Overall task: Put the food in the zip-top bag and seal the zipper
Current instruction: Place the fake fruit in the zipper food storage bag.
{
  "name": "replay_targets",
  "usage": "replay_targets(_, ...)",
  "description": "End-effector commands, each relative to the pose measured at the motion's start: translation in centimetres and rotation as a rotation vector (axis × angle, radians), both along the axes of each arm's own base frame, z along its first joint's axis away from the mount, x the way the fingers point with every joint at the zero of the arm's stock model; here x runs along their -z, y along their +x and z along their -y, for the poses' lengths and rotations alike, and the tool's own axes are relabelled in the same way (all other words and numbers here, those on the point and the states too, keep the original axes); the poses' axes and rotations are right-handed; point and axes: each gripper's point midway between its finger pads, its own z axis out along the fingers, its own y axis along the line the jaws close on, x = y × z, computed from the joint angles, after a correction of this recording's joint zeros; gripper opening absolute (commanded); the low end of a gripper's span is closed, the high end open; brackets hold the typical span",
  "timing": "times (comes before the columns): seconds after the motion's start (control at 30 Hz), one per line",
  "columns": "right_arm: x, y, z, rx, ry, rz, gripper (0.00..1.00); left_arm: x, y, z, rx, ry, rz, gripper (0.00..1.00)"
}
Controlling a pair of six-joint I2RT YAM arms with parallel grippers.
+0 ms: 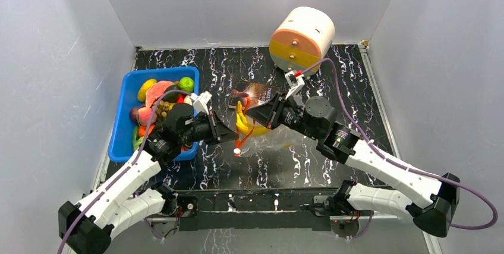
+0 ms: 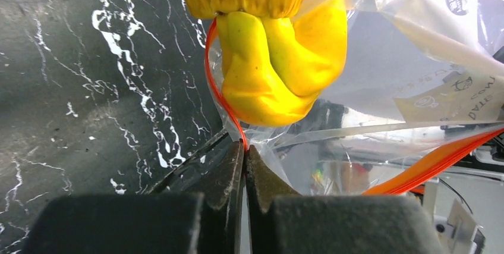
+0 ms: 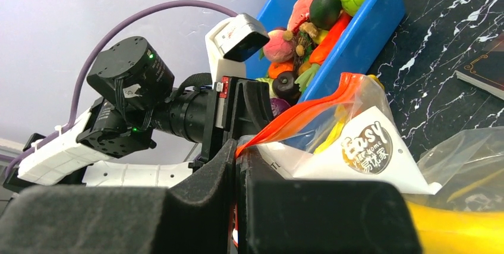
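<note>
Left wrist view: left gripper (image 2: 245, 150) clamped on the thin red-orange zipper strip (image 2: 219, 81) of the clear floppy zip-top bag (image 2: 380, 69), with a yellow plastic toy banana (image 2: 279, 57) at its mouth. Right gripper (image 3: 236, 147) is pinched closed on that strip too. The bag is mid-surface (image 1: 285, 171); other toy food (image 1: 156, 94) fills a blue plastic bin (image 1: 120, 138) at the left edge.

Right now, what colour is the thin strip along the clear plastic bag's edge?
Red-orange. The thin zipper strip shows best in the left wrist view.

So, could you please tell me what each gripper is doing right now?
Left gripper: closed on the zipper of the zip-top bag.
Right gripper: closed on the same zipper.
</note>
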Motion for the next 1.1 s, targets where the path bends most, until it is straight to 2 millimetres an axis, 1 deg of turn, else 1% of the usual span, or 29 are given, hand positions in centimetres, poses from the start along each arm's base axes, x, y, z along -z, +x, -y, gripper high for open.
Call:
replay_targets(0.0,-2.6,0.3,0.9,0.046,0.069,0.038,0.00,-2.5,0.6,-1.1,-0.030,0.041,0.122,0.00)
replay_targets(0.07,-2.2,0.6,1.1,0.065,0.053,0.015,0.00,-3.9,0.8,-1.3,-0.031,0.049,0.176,0.00)
replay_targets(0.23,-0.6,1.0,1.5,0.106,0.048,-0.043,0.00,-7.4,1.2,-1.1,-0.006,0.023,0.303,0.00)
replay_targets(0.33,1.1,1.1,1.5,0.131,0.078,-0.129,0.00,-9.7,1.5,-0.9,0.012,-0.001,0.401,0.00)
replay_targets(0.4,1.8,1.3,1.6,0.142,0.089,-0.156,0.00,-10.5,1.6,-0.6,0.023,-0.017,0.444,0.00)
replay_targets(0.43,2.0,1.3,1.5,0.145,0.093,-0.160,0.00,-10.5,1.6,-0.5,0.033,-0.025,0.452,0.00)
replay_targets(0.5,2.4,1.6,1.7,0.163,0.092,-0.165,0.00,-10.0,1.5,-0.1,0.053,-0.030,0.445,0.00)
replay_targets(0.57,3.1,2.0,2.1,0.198,0.077,-0.168,0.00,-8.5,1.6,-0.1,0.059,-0.008,0.413,0.00)
replay_targets(0.63,4.2,2.3,2.8,0.236,0.061,-0.173,0.00,-7.3,1.6,-0.3,0.058,0.019,0.395,0.00)
replay_targets(0.8,6.5,3.3,4.3,0.335,0.018,-0.183,0.00,-5.7,1.5,-1.6,0.033,0.098,0.414,0.00)
replay_targets(0.9,7.2,4.5,5.6,0.416,-0.033,-0.124,0.00,-4.8,1.4,-2.4,0.038,0.155,0.423,0.00)
replay_targets(0.93,7.1,4.6,5.8,0.423,-0.039,-0.090,0.00,-4.5,1.3,-2.6,0.044,0.171,0.427,0.00)
replay_targets(1.0,7.2,4.8,5.9,0.428,-0.029,-0.061,0.00,-3.8,1.6,-3.2,0.025,0.217,0.416,0.00)
replay_targets(1.07,7.4,4.7,5.6,0.415,-0.029,-0.068,0.00,-3.6,1.4,-3.4,0.035,0.232,0.413,0.00)
